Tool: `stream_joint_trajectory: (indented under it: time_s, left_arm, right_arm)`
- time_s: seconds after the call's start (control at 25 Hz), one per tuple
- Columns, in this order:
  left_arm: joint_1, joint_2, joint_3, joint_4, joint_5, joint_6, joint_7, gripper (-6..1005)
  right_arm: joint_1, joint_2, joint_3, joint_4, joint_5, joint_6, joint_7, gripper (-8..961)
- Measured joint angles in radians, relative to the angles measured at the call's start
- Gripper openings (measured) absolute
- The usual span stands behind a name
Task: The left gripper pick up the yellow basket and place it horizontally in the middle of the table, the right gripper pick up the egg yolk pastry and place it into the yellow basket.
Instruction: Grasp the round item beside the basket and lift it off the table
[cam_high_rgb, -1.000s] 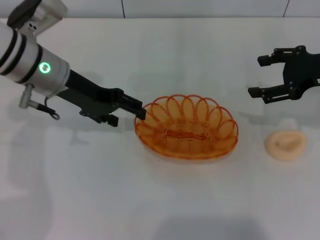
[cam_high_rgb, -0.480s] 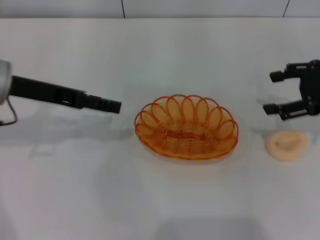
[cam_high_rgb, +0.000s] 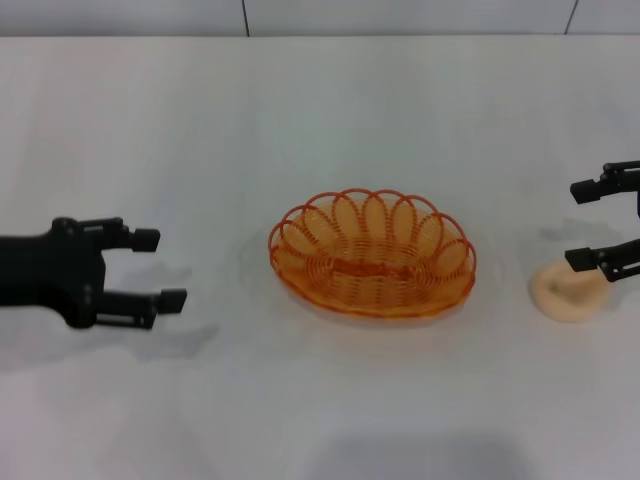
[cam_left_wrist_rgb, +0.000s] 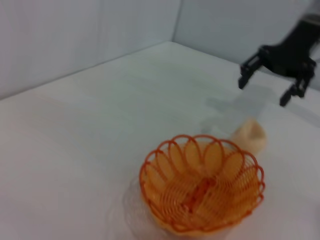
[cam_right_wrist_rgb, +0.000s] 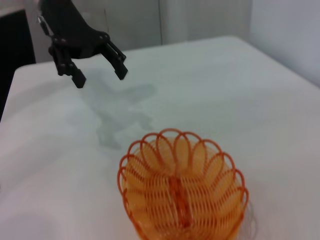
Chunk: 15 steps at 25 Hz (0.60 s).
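The yellow basket (cam_high_rgb: 372, 254) lies flat and empty in the middle of the table (cam_high_rgb: 320, 120), long side across; it also shows in the left wrist view (cam_left_wrist_rgb: 202, 187) and the right wrist view (cam_right_wrist_rgb: 182, 191). My left gripper (cam_high_rgb: 160, 268) is open and empty, well to the left of the basket, near the left edge. The egg yolk pastry (cam_high_rgb: 568, 293) lies on the table to the right of the basket (cam_left_wrist_rgb: 250, 136). My right gripper (cam_high_rgb: 588, 224) is open, just above the pastry at the right edge, holding nothing.
A grey tiled wall (cam_high_rgb: 400, 15) runs behind the table's far edge. Bare white tabletop lies in front of and behind the basket.
My left gripper drew back from the basket's left rim to the left edge, open. My right gripper moved right toward the pastry. The basket stayed put.
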Motion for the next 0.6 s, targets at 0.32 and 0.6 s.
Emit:
stream_joint_trajectory:
  time_s: [0.32,0.6]
  left_arm:
    - [0.029,-0.018,-0.041,-0.092,0.009,-0.009,0.232,873]
    - [0.018,-0.018,-0.074,-0.120,0.006,-0.001,0.284,872]
  right_arm:
    - [0.019,0.006,-0.012,-0.017,-0.110,-0.003,0.039,841]
    - [0.021,0.017,-0.012,0.005,-0.174,0.053,0.046,841]
